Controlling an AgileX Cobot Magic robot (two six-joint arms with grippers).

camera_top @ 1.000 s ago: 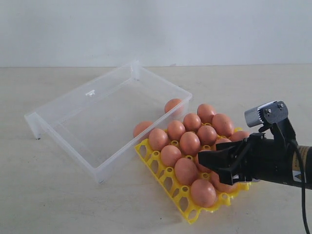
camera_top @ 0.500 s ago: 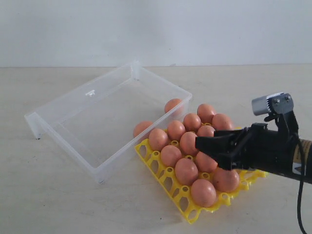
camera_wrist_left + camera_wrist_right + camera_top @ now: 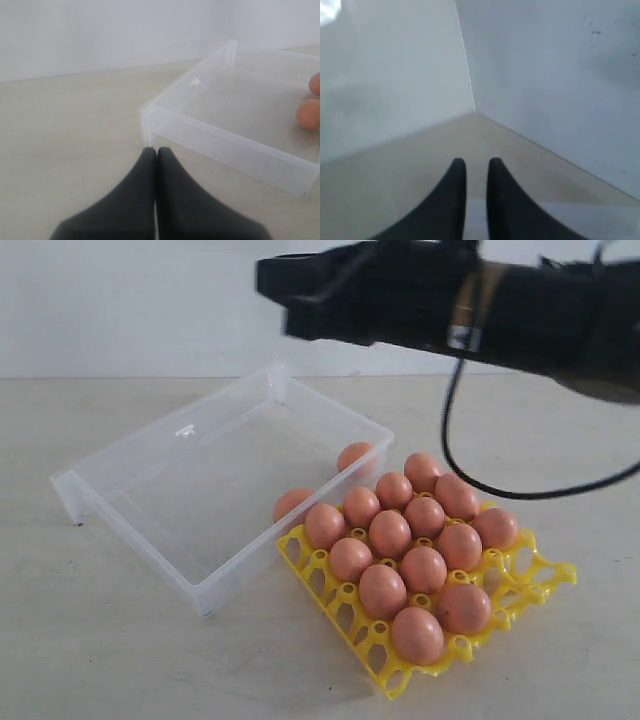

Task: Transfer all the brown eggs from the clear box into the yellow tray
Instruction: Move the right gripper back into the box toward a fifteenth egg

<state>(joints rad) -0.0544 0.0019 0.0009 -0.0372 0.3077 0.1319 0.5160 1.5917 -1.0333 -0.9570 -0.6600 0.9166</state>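
Observation:
Several brown eggs (image 3: 390, 533) sit in the cups of the yellow tray (image 3: 345, 615). Two more brown eggs (image 3: 354, 455) (image 3: 291, 503) lie inside the clear box (image 3: 140, 540), against the wall next to the tray. The left wrist view shows these as two eggs (image 3: 308, 114) at the far end of the clear box (image 3: 225, 142). My right gripper (image 3: 275, 300) hangs high above the box, slightly open, with nothing between its fingers (image 3: 476, 165). My left gripper (image 3: 156, 150) is shut and empty, well above the table, away from the box.
The right arm (image 3: 520, 310) and its black cable (image 3: 455, 440) stretch across the top of the exterior view, above the tray. A white wall stands behind the beige table (image 3: 110, 660). Some cups along the tray's near-left edge hold nothing.
My right gripper has risen from low over the tray's near-right side to high over the box, moving left. An egg it covered now sits in the tray.

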